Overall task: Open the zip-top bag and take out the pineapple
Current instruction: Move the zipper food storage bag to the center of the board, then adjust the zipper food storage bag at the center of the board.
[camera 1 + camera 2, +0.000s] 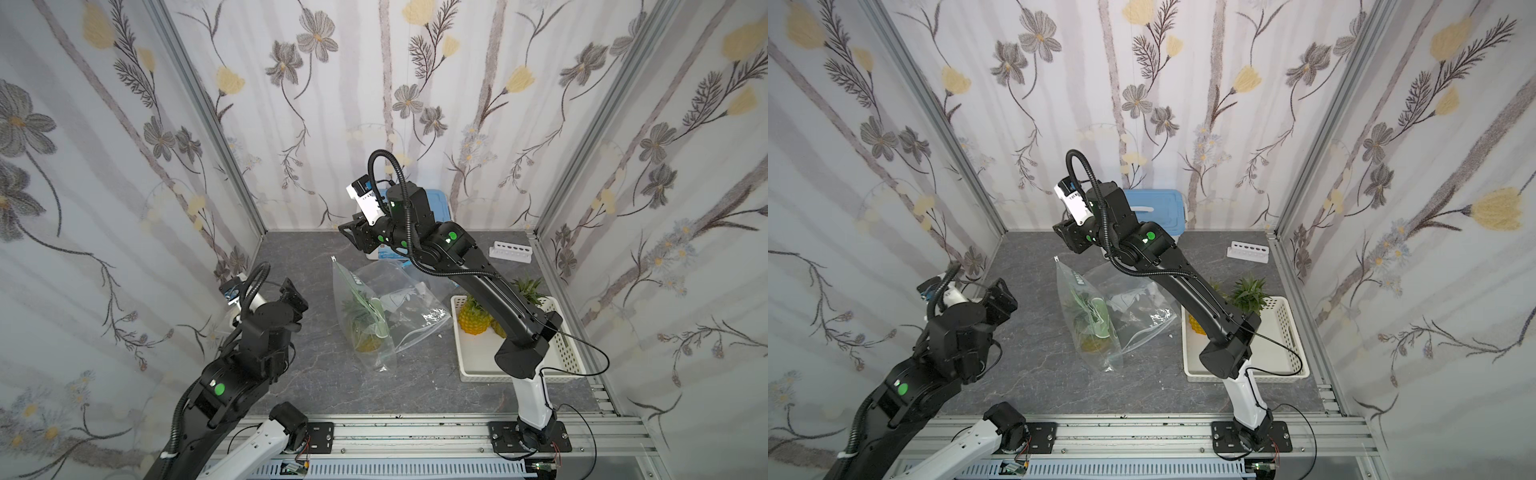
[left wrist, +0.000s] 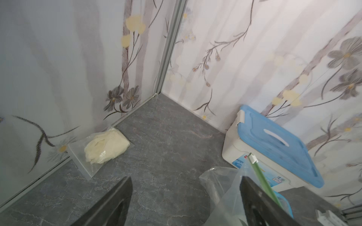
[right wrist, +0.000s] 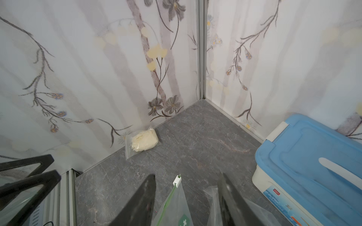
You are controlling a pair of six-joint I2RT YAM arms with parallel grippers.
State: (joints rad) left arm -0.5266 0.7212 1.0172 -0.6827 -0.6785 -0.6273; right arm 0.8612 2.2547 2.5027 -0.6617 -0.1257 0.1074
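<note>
Two pincers open: left pincer [image 2: 185, 178] near zip-top bag [image 1: 374, 307], right pincer [image 3: 186, 174] over slider [image 3: 177, 181] (pineapple [image 1: 365, 337] inside bag).

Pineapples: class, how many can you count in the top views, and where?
3. First pineapple inside the zip-top bag; second pineapple at the far end of the white basket; third pineapple beside it, mostly behind the right arm, which may hide more.

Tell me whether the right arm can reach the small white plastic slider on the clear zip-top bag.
Probably yes: the right gripper hangs open just by the white slider, nothing between.
</note>
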